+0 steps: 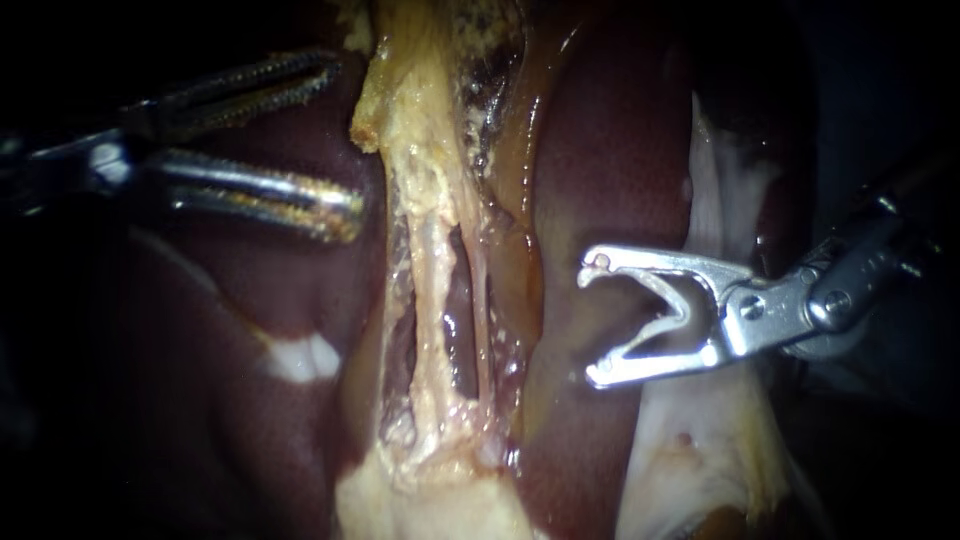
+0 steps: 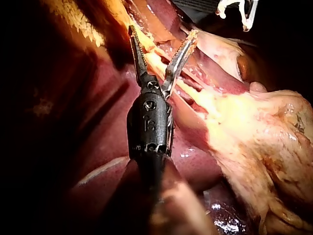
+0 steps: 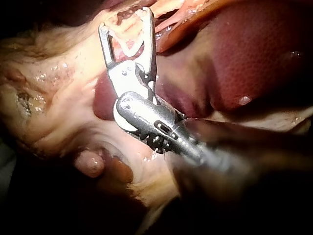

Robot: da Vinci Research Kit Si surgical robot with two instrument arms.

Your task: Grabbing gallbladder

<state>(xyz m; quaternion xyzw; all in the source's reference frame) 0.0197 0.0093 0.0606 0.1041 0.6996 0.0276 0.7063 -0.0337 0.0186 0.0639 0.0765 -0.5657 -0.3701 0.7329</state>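
Observation:
A strip of pale yellow gallbladder tissue (image 1: 415,120) runs down the middle between dark red liver lobes (image 1: 620,150). Lower down it thins into two pale tubes (image 1: 432,290) side by side. My left instrument (image 1: 348,140) comes in from the left with its toothed jaws wide open, their tips just short of the strip's left edge. In the left wrist view the yellow strand (image 2: 152,55) passes between the open jaws of the left instrument (image 2: 162,32), ungripped. My right instrument (image 1: 592,322) hangs over the right lobe, jaws open with a pale V-shaped clip between them, also seen as the right instrument (image 3: 124,22).
White membrane (image 1: 715,190) lies to the right, behind the right instrument's jaws, and spreads wider lower down. A bulky pale yellow mass (image 2: 254,127) lies beside the left instrument. Liver (image 1: 200,400) fills the left side.

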